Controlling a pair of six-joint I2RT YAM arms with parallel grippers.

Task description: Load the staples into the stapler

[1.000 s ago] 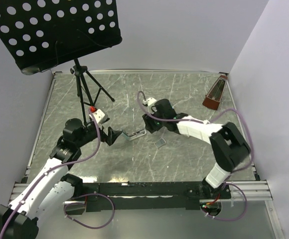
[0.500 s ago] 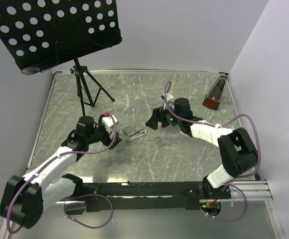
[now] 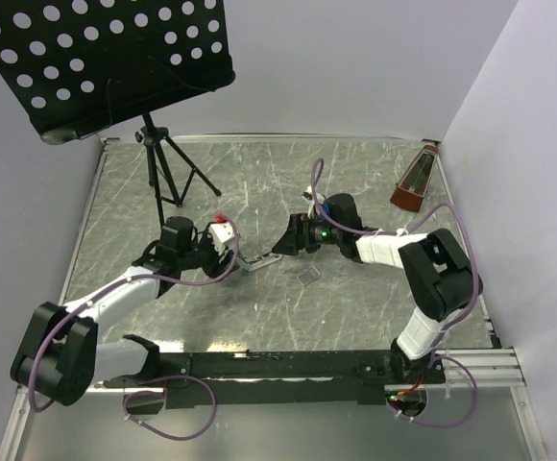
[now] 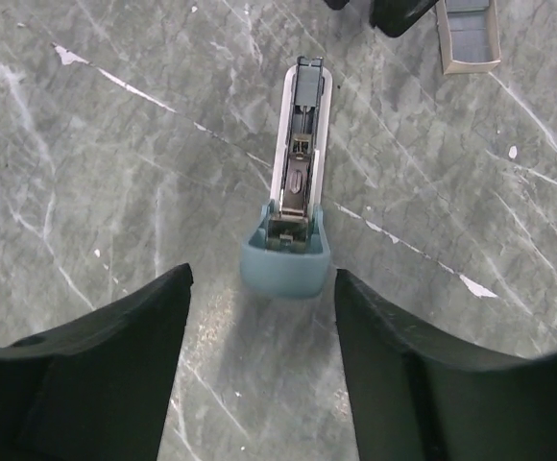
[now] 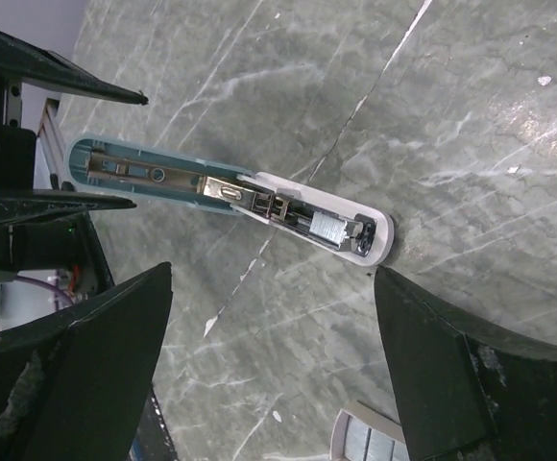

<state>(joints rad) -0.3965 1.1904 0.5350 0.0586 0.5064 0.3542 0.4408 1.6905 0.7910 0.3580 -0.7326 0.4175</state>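
The stapler [image 3: 259, 259] lies open on the table, its blue half tilted up. In the left wrist view its blue end [image 4: 286, 261] points at me and its white half runs away. In the right wrist view the stapler [image 5: 163, 178] lies across the frame, with a short silvery strip of staples [image 5: 328, 229] in its white half's channel. My left gripper [image 4: 262, 279] is open and empty, just behind the blue end. My right gripper [image 5: 274, 272] is open and empty, beside the white end. The small whitish staple box [image 3: 307, 277] lies near the right gripper; it also shows in the right wrist view [image 5: 365, 442].
A black perforated music stand [image 3: 106, 58] on a tripod [image 3: 163, 173] stands at the back left. A brown metronome [image 3: 413, 182] stands at the back right. White walls close in the table on three sides.
My left gripper has moved down to the stapler's blue end. My right wrist has drawn back to the right and turned. The stapler has stayed in place.
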